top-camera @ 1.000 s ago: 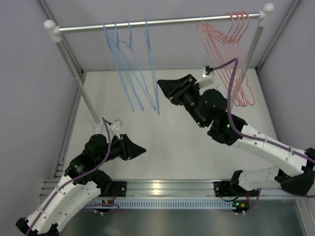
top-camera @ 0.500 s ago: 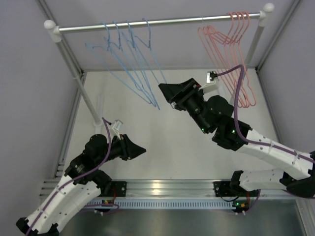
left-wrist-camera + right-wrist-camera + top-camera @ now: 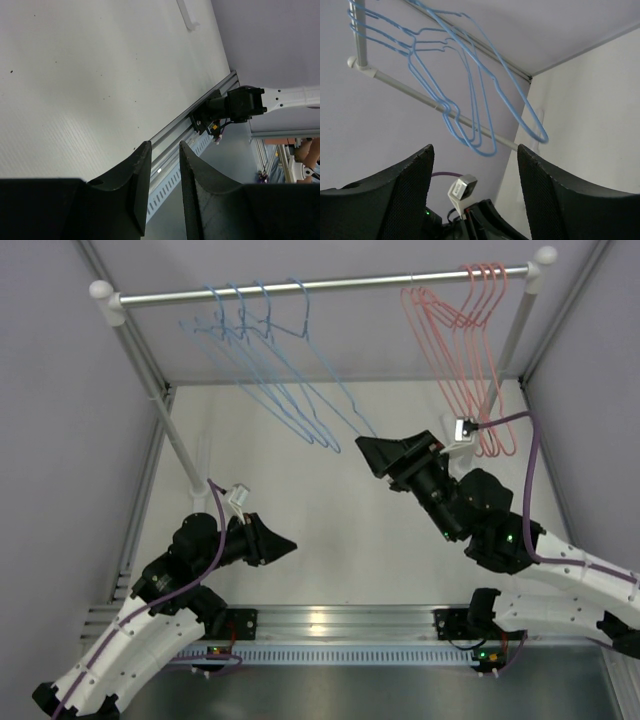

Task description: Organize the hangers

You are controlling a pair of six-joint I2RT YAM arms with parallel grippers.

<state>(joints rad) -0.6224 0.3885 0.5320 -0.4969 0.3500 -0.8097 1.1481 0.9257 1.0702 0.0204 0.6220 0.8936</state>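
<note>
Several light blue hangers (image 3: 300, 408) hang by their hooks on the left half of the silver rail (image 3: 350, 283), their bodies swung out to the right. Several pink-red hangers (image 3: 462, 350) hang at the rail's right end. My right gripper (image 3: 368, 452) is open and empty, just below and right of the nearest blue hanger's lower corner, not touching it. In the right wrist view the blue hangers (image 3: 538, 131) hang beyond the spread jaws of the right gripper (image 3: 475, 147). My left gripper (image 3: 290, 543) hovers low over the table, jaws a little apart with nothing between them (image 3: 165, 145).
The rail rests on two white posts, left (image 3: 170, 430) and right (image 3: 515, 330). Grey walls close in the back and both sides. An aluminium frame rail (image 3: 330, 620) runs along the near edge by the arm bases. The right arm's base (image 3: 235, 105) shows in the left wrist view.
My right gripper has opened and drawn back to the right and nearer, away from the blue hangers. The blue hangers have swung out to the right. The left arm has not moved.
</note>
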